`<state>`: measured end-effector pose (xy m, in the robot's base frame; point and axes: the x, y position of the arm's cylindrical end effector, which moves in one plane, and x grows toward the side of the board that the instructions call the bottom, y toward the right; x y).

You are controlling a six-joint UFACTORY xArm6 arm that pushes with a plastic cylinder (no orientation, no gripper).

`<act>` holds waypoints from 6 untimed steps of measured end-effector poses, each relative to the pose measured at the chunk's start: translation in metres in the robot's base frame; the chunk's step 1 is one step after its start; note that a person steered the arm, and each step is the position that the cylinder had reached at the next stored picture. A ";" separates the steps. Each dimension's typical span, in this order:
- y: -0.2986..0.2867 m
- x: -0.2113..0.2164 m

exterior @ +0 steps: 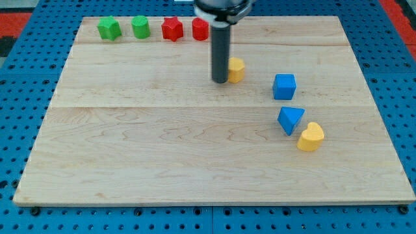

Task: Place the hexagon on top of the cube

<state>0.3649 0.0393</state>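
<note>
Our tip (220,81) touches the yellow hexagon's (236,69) left side; no fingers here, just a rod. Blue cube (284,86) sits well apart to the view's right, slightly lower. Risk: off-centre push spins the hexagon off course

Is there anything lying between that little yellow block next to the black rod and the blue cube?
No. In the camera view, only bare wood separates the yellow hexagon from the blue cube. My tip sits against the hexagon's left side.
</note>
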 end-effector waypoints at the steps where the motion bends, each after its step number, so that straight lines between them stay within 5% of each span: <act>1: 0.051 -0.020; 3: 0.003 -0.048; 4: 0.064 -0.050; 6: 0.071 -0.088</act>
